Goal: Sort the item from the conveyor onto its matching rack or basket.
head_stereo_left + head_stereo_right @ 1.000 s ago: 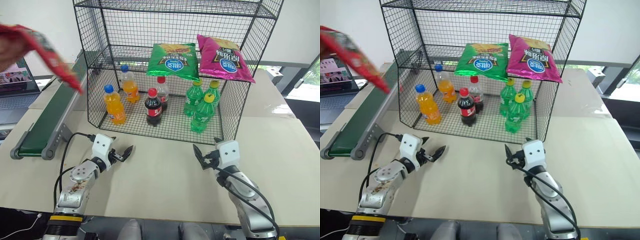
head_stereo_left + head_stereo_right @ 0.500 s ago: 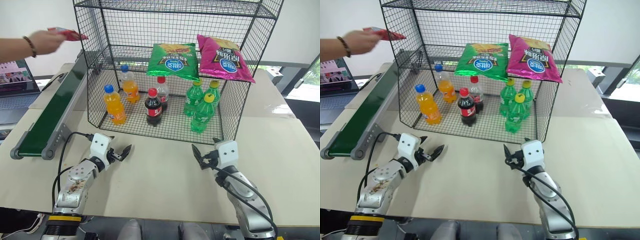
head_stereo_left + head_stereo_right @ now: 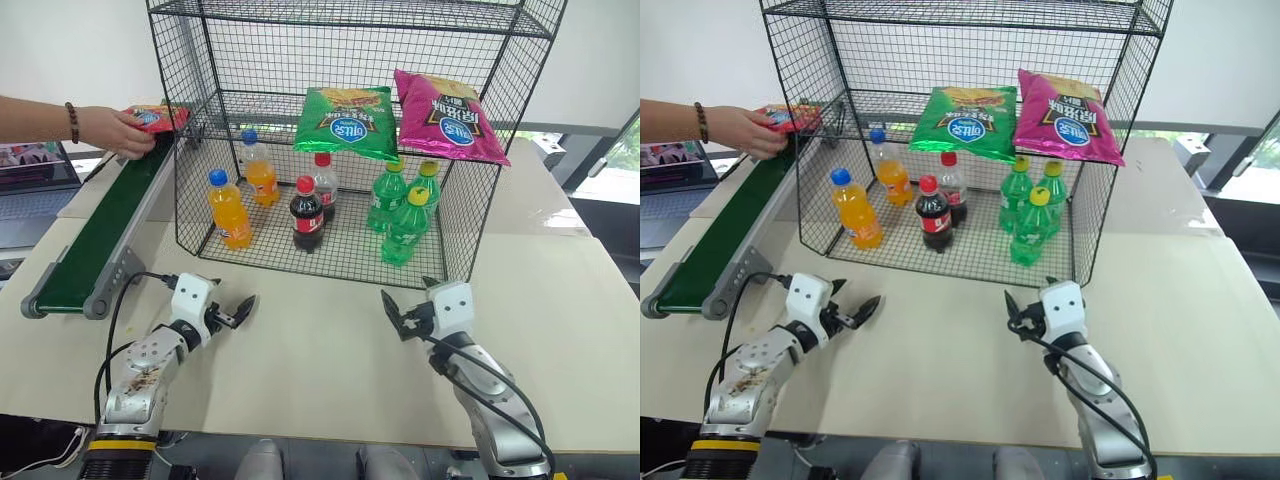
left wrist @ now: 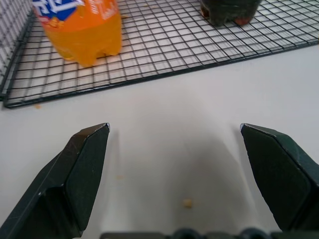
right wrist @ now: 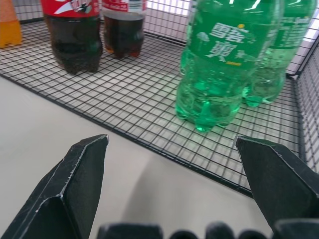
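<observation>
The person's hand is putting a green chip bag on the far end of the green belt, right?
Not quite. The bag under the person's hand is red, not green; the left eye view shows it at the far end of the green belt. The green bag lies on a shelf of the wire rack.

You're looking at a robotics lab or test room dressed up as a shop sorting station. A black wire rack [image 3: 470,150] stands on a plain beige tabletop [image 3: 330,370], just beyond both grippers, stocked with soda bottles [image 3: 306,212] and snack bags [image 3: 345,122] (shop goods, but no shop fittings around them). A short green conveyor [image 3: 100,235] runs along the tabletop beyond the left gripper [image 3: 232,313], with an open laptop [image 3: 35,185] farther out on that side and bare white walls [image 3: 70,45] behind.
</observation>
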